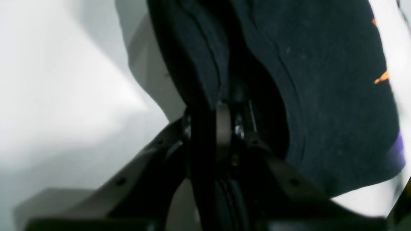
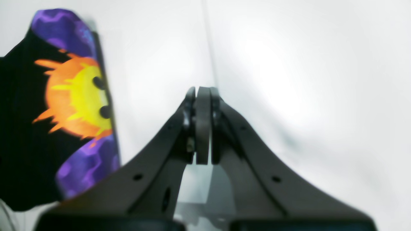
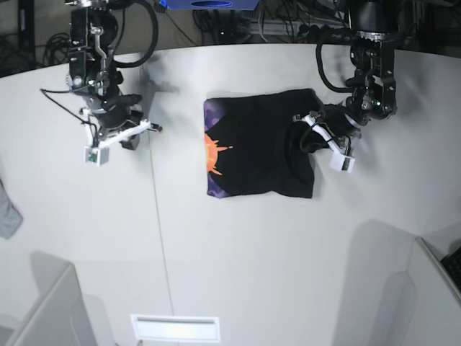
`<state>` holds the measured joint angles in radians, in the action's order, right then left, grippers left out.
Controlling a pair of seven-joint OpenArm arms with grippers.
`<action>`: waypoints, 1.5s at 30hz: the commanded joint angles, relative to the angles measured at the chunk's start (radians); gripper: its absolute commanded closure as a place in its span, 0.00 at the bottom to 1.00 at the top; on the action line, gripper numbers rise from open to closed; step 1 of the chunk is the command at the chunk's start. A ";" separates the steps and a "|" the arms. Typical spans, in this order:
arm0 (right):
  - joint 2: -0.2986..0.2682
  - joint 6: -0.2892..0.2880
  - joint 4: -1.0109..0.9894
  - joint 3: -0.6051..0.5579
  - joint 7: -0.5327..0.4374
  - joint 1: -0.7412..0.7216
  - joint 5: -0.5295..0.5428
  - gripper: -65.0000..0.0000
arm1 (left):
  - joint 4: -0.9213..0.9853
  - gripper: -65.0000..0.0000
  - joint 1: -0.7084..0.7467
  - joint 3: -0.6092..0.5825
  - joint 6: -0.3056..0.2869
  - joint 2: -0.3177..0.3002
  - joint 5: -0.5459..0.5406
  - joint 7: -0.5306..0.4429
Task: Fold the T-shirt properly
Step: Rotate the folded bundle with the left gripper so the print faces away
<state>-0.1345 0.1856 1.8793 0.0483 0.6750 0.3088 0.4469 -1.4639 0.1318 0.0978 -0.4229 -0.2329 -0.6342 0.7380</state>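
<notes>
White counter (image 3: 238, 245) fills the base view, with cables and dark equipment along its far edge; the T-shirt (image 3: 263, 148) serves as the landmark for all positions below.

T-shirt: it lies near the middle of the counter, towards the far edge, already reduced to a compact, roughly rectangular packet. The fabric is black. A purple and orange sun-like print shows along one side edge of the packet, the side turned towards the right tool. In the right wrist view the print reads as a yellow-orange sun with two dark spots, bordered by purple patches. The opposite edge looks bunched and thick, with several layers stacked.

Left tool (image 3: 317, 133): it sits at the bunched edge of the T-shirt, on the side away from the print. In the left wrist view its jaws stand nearly together with black cloth between and around them, so it is judged to be gripping a fold of the T-shirt. A hold at this edge would suit lifting the stacked layers and carrying them across the packet for a further fold.

Right tool (image 2: 203, 125): it hangs well apart from the T-shirt, beyond the printed edge, over bare counter. Its jaws are pressed together and hold nothing. Moving further off, it keeps out of the cloth's path.

Small grey cloth scrap (image 3: 7, 213): it lies at the counter's edge, far from the T-shirt, beyond the right tool.
</notes>
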 commanded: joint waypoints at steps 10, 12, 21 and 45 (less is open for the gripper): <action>-0.004 -0.004 0.029 0.232 -0.021 0.091 0.238 1.00 | -0.014 1.00 -0.108 -0.252 0.002 -0.145 0.026 0.151; -0.007 -0.004 0.029 0.276 -0.019 0.102 0.296 1.00 | -0.013 1.00 -0.145 -0.286 0.002 -0.164 0.026 0.168; -0.004 -0.004 0.026 0.355 -0.018 0.152 0.338 1.00 | -0.011 1.00 -0.329 -0.570 0.002 -0.224 0.026 0.186; -0.001 -0.004 0.022 0.355 -0.019 0.211 0.336 1.00 | -0.031 1.00 -0.780 -1.231 -0.004 -0.205 0.027 0.174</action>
<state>-0.1268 0.1898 1.8885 0.3992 0.6720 0.5148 0.7780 -1.4757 -0.6189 -1.1408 -0.4229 -0.4393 -0.6033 0.9249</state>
